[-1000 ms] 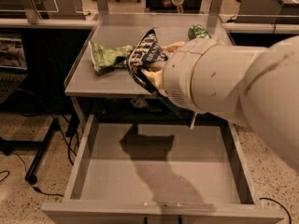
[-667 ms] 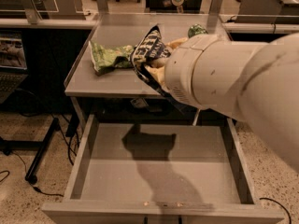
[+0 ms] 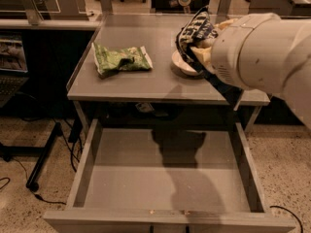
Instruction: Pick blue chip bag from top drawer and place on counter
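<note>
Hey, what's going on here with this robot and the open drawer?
The robot's gripper holds the blue chip bag in the air over the counter, just above a white bowl near the counter's right end in the view. The bag is not yet set down. A green snack bag lies on the counter toward the other end. The top drawer stands pulled open below.

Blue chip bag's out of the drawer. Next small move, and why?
Probably lower it onto the counter, nudging right and back, away from the green snack bag: the gripper holds the blue chip bag right above a white bowl, and bare surface lies behind it.
</note>
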`<state>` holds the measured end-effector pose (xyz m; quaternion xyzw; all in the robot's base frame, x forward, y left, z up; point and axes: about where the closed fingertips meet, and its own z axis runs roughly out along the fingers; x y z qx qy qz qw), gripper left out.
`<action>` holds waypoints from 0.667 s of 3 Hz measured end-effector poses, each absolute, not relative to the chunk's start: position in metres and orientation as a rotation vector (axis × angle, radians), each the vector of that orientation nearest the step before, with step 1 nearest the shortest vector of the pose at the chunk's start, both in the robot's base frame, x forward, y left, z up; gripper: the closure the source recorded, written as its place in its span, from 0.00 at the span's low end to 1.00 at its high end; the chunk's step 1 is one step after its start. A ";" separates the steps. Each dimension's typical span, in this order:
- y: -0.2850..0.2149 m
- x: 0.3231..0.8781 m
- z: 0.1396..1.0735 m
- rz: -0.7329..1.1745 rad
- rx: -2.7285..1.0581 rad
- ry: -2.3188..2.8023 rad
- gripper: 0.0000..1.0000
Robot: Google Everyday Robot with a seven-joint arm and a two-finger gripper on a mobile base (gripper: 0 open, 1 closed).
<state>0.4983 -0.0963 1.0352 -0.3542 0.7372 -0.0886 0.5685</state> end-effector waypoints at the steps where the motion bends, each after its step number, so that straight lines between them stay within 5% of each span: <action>1: -0.126 0.528 1.036 -0.216 -0.781 1.772 1.00; 2: -0.141 0.587 1.041 -0.258 -0.806 1.785 1.00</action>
